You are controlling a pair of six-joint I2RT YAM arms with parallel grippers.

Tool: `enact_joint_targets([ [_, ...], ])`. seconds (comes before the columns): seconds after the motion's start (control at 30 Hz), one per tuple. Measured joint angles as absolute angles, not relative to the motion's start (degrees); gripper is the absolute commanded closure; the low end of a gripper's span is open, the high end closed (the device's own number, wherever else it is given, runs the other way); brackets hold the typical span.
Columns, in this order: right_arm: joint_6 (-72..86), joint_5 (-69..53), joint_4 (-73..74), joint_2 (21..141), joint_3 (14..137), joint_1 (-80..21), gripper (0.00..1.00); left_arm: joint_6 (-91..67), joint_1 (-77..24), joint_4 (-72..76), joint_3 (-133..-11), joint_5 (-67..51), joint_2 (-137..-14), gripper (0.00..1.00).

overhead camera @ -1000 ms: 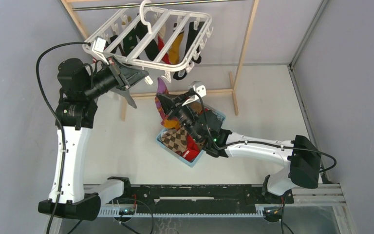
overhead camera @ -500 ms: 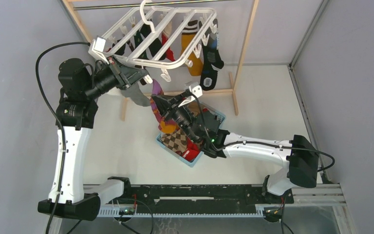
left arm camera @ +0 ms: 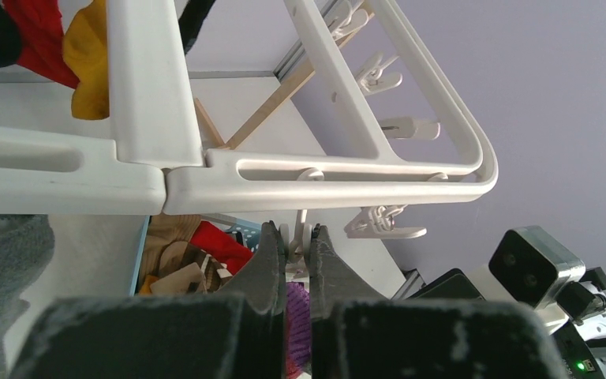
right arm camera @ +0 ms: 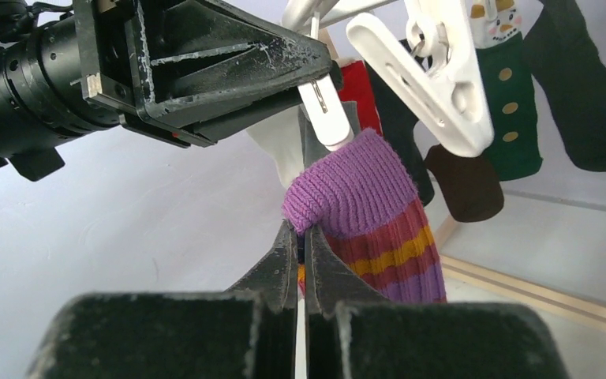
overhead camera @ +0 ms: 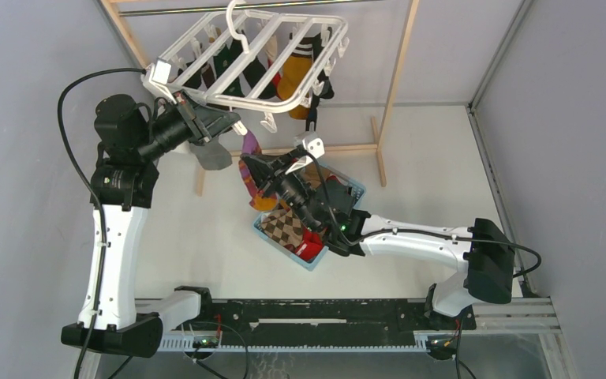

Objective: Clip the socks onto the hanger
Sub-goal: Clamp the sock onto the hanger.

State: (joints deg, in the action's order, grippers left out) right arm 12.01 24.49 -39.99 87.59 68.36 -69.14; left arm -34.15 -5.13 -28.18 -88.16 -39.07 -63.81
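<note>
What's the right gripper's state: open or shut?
Shut: the right gripper pinches the purple-striped sock by its cuff, jaws nearly touching.

The white plastic hanger [left arm camera: 146, 95] hangs tilted from its hook, a rectangular frame with crossbars and small clips dangling underneath. Several socks are clipped to it: a mustard sock [overhead camera: 292, 75], a green dotted sock [right arm camera: 509, 103], and red and dark ones. A purple-striped sock [right arm camera: 363, 197] is held cuff-up, its purple cuff touching the tip of one clip [right arm camera: 327, 118]. More socks, an argyle brown sock [overhead camera: 284, 227] among them, lie heaped in the light-blue basket [overhead camera: 313, 265].
</note>
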Motion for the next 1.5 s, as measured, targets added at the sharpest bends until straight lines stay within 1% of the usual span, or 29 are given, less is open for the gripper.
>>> enact_joint_targets([
  [0.57,10.70,23.79,-39.11,89.62,70.94,-69.45,1.00,-34.17,-5.13,-28.21,-88.16,-39.07,-63.70,1.00],
  [1.5,10.37,24.75,-36.97,89.67,71.00,-67.99,1.00,-34.13,-5.13,-28.84,-88.16,-38.54,-63.68,1.00],
])
